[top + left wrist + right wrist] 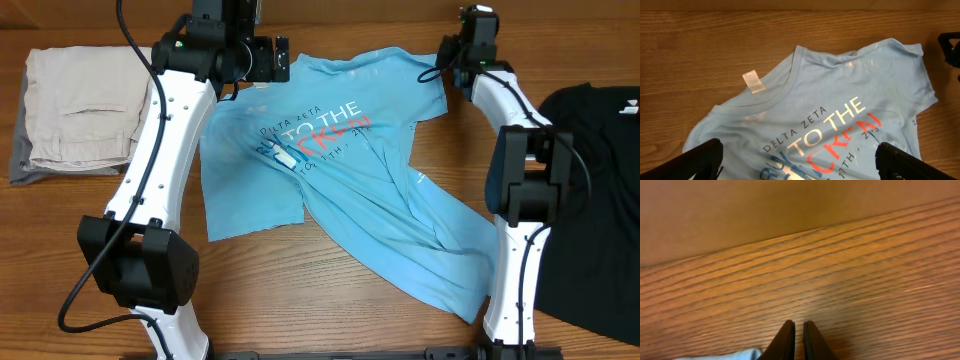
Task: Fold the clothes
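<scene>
The light blue T-shirt (380,210) lies crumpled on the wooden table, chest lettering up, its lower part bunched toward the front right. In the left wrist view the shirt (840,75) shows its collar and a white tag (753,81). My left gripper (270,60) hovers over the collar area, and its jaws (797,152) are wide open and empty. My right gripper (447,55) is at the back right by the shirt's sleeve. Its fingers (799,326) are shut with nothing between the tips, over bare wood. A bit of blue cloth (725,355) lies just left of them.
A folded beige garment (75,110) lies at the far left on a grey piece. A black garment (590,200) lies at the right edge. The table's back edge runs just behind both grippers.
</scene>
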